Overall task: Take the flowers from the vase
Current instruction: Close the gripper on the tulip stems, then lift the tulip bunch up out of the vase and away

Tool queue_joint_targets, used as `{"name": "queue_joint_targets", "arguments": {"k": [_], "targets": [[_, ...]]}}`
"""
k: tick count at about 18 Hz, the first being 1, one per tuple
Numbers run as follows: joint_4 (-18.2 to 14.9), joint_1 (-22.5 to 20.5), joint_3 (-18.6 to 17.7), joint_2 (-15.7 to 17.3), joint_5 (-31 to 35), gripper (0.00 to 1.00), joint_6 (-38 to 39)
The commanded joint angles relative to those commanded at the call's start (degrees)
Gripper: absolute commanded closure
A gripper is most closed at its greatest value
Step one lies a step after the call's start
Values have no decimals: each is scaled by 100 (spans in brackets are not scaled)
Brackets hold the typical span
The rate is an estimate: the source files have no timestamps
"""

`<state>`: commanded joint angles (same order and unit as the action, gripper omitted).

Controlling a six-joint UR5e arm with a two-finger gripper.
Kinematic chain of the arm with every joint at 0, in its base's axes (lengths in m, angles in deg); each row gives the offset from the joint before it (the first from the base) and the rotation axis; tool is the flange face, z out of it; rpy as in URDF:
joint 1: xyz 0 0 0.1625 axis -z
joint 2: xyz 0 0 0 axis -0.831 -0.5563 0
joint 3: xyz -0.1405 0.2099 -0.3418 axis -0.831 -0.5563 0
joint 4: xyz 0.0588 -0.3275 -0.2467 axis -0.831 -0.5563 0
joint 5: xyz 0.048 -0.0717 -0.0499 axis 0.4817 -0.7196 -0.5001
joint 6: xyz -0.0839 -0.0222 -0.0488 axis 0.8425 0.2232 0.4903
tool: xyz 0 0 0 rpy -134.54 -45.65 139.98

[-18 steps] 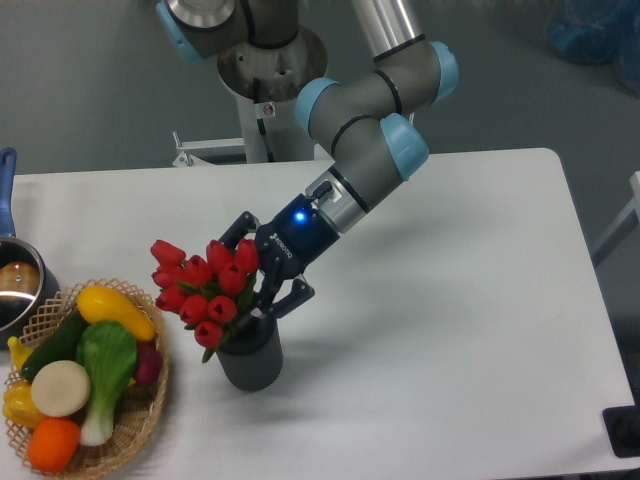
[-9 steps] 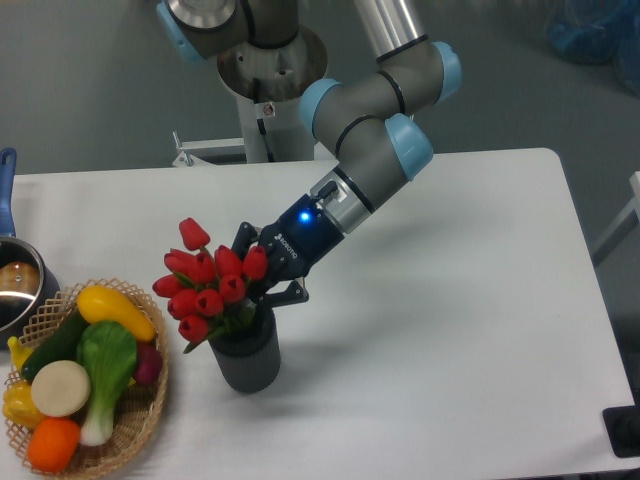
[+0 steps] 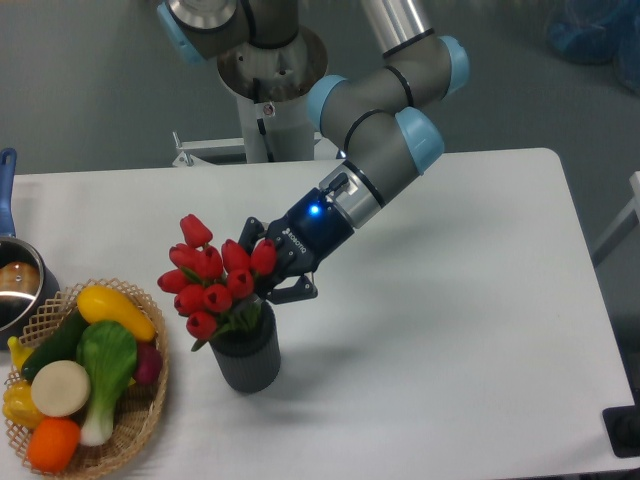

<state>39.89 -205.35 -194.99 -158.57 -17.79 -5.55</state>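
Observation:
The flowers (image 3: 215,278), a bunch of red tulip buds with green leaves, stand upright in the mouth of the dark grey ribbed vase (image 3: 246,358) at the table's front left. My gripper (image 3: 264,276) reaches in from the right, just above the vase's rim, and is shut on the flowers where the buds meet the stems. The stems themselves are hidden behind the buds and the fingers. The lower ends of the stems are still inside the vase.
A woven wicker basket (image 3: 140,420) with toy vegetables sits at the front left, close to the vase. A metal pot (image 3: 15,285) with a blue handle stands at the left edge. The arm's base column (image 3: 270,70) rises behind the table.
The gripper closed on the bunch and lifted it slightly up and right. The flowers went from leaning left to standing more upright.

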Motion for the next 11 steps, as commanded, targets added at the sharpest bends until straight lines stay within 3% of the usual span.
{"name": "queue_joint_targets", "arguments": {"k": [4,11], "targets": [[0,-9,335,228,-9,76,1011],[0,88,405,598,-35,76,1522]]}}
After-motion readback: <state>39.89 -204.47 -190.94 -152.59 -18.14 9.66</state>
